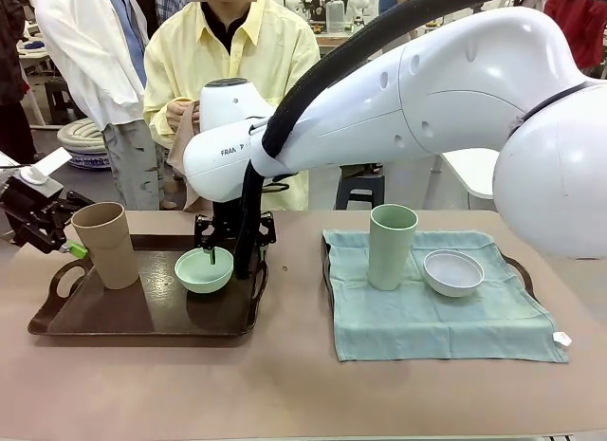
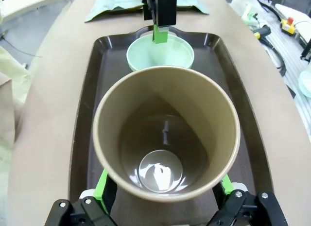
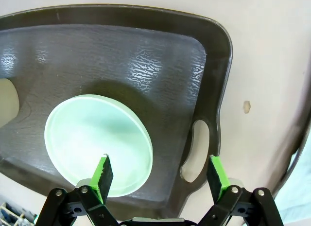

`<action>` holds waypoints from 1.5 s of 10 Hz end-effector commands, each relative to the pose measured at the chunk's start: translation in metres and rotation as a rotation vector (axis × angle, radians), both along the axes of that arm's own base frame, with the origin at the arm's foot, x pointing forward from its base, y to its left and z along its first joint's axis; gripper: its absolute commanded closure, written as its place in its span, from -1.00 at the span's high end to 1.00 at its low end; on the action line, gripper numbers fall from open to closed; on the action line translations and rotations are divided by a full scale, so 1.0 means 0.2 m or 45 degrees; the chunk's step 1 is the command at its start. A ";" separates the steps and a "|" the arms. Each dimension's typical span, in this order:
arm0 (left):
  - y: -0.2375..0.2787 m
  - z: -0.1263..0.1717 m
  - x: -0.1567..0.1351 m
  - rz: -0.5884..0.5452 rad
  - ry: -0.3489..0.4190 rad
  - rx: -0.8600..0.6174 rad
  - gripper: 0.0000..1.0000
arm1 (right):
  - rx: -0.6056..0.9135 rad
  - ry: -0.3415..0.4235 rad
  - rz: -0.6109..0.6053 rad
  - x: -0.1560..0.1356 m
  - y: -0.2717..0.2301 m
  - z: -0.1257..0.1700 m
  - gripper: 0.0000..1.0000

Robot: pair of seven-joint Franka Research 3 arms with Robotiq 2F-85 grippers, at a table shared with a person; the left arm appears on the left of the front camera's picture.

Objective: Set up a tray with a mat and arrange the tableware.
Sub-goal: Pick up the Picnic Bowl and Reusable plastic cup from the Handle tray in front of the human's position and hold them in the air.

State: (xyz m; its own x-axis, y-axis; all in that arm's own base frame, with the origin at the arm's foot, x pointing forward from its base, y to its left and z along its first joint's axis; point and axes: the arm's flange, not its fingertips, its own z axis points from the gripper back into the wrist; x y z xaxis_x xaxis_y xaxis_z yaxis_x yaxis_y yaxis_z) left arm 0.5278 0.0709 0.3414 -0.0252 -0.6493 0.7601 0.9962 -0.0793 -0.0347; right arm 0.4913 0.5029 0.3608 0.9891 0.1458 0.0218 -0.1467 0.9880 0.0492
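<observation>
Your left tool [image 2: 163, 183] sits open around the tall tan-brown tumbler [image 2: 165, 133]; your right tool [image 3: 159, 162], open, straddles the rim of the round mint-green bowl [image 3: 92, 138].

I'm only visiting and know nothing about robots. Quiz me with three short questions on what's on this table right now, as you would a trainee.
1. True or false: the tall pale green tumbler stands on the same bare dark brown plastic tray as the tall tan-brown tumbler.
2. One finger of the right pincer hangs over which thing?
A) the tan-brown tumbler
B) the small mint green round bowl
C) the pale green tumbler
3. How many dishes rest on the pale green cloth mat?

Key: 1 false, it stands on the mat. 2 B. 3 two.
</observation>
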 end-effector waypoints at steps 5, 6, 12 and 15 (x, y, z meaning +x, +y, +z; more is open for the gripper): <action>-0.11 -0.02 -0.09 -0.061 -0.025 -0.053 1.00 | 0.039 0.011 -0.021 -0.06 -0.06 -0.02 1.00; -0.11 -0.02 -0.09 -0.062 -0.028 -0.050 1.00 | 0.041 0.014 -0.019 -0.06 -0.06 -0.03 1.00; -0.12 -0.02 -0.08 -0.061 -0.026 -0.044 -0.01 | 0.061 0.065 0.007 -0.04 -0.03 -0.05 -0.18; -0.12 -0.02 -0.08 -0.068 -0.021 -0.047 -1.00 | 0.059 0.085 0.008 -0.03 -0.03 -0.07 -1.00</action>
